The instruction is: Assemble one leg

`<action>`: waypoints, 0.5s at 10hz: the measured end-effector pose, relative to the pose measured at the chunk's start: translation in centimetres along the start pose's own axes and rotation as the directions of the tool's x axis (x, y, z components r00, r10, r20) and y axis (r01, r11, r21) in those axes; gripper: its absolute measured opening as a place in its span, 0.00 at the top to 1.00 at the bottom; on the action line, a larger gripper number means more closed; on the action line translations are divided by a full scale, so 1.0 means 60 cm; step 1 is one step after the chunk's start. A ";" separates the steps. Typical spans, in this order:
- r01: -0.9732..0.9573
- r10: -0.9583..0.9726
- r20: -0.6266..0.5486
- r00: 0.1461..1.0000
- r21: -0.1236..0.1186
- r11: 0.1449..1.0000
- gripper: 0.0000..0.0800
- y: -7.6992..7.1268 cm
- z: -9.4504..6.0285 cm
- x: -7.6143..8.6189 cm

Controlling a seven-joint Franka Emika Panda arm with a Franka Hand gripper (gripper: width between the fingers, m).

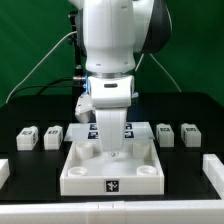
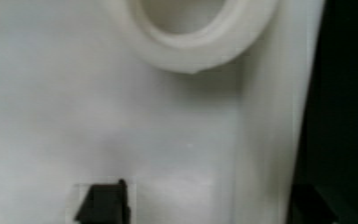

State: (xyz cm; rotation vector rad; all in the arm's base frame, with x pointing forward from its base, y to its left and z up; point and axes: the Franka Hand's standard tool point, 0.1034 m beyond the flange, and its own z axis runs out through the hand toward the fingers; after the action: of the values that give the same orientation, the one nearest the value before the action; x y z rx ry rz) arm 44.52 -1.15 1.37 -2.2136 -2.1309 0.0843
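Several small white legs lie in a row at the back: two on the exterior view's left [image 1: 27, 137] [image 1: 52, 133] and two on its right [image 1: 166, 134] [image 1: 189, 133]. My gripper [image 1: 112, 150] points straight down over the back edge of the large white square piece [image 1: 85, 172]. It touches no leg. In the wrist view my gripper [image 2: 217, 205] is open, with its dark fingertips [image 2: 101, 201] wide apart on either side of the square piece's back wall. One round recessed hole [image 2: 190, 25] shows ahead. No leg shows in the wrist view.
The marker board [image 1: 134, 129] lies behind the square piece, partly hidden by the arm. White rails stand at the left edge [image 1: 3, 170] and right edge [image 1: 212, 170] of the exterior view. The table is black.
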 end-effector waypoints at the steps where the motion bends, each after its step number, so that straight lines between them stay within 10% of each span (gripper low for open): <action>1: 0.000 0.000 0.000 1.000 0.000 1.000 0.64 0.000 0.000 0.000; 2: 0.000 0.000 0.000 1.000 0.001 1.000 0.82 0.000 0.000 0.000; 5: -0.001 0.001 0.000 1.000 -0.003 1.000 0.92 0.001 -0.001 -0.001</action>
State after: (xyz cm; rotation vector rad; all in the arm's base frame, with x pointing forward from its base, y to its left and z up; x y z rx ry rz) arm 44.59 -1.20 1.41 -2.2163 -2.1313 0.0811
